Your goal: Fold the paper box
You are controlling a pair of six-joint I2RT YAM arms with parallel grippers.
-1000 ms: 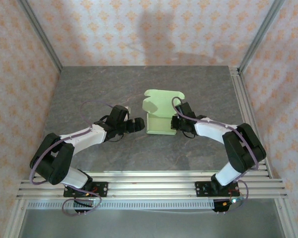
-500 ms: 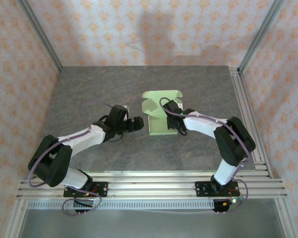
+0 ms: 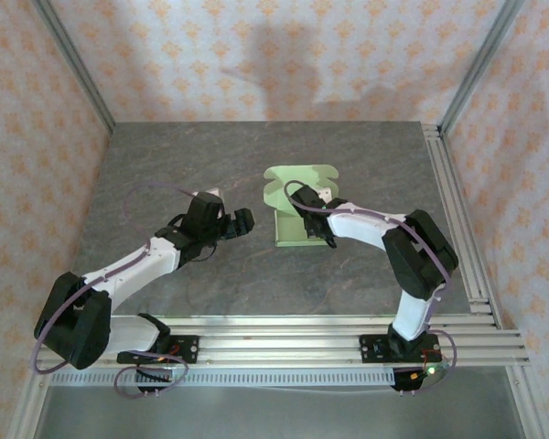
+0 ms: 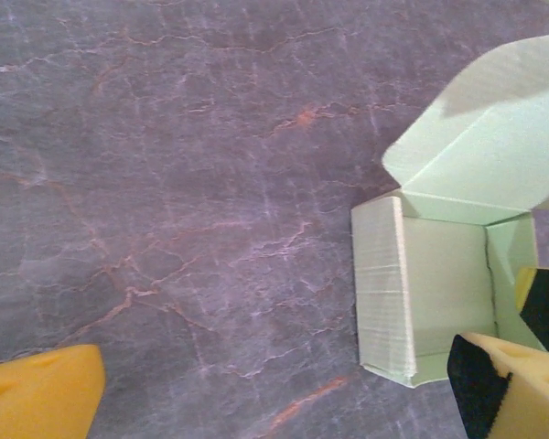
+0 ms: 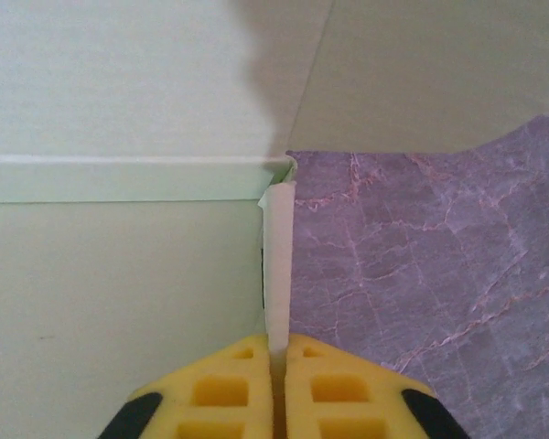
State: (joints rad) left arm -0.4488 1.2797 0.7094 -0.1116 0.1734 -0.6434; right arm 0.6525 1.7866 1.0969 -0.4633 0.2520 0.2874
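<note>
Here, the right gripper's (image 5: pixel 276 370) 2 yellow padded fingertips (image 5: pixel 224 389) are pinching shut on the thin upright side wall of the pale yellow-green card paper box (image 5: pixel 119 274). The box is sitting near the middle of the grey stone-patterned tabletop (image 3: pixel 165 165), with its lid flap lying open at the far end. The left gripper (image 3: pixel 242 219) is hovering just to the box's left, jaws spreading wide, gripping nothing and touching nothing. Tearing or creasing is looking like the main risk: the card is flimsy, and pulling that 1 wall sideways could buckle it. It could also drag the light box across the table, since the left fingers are not bracing it.
</note>
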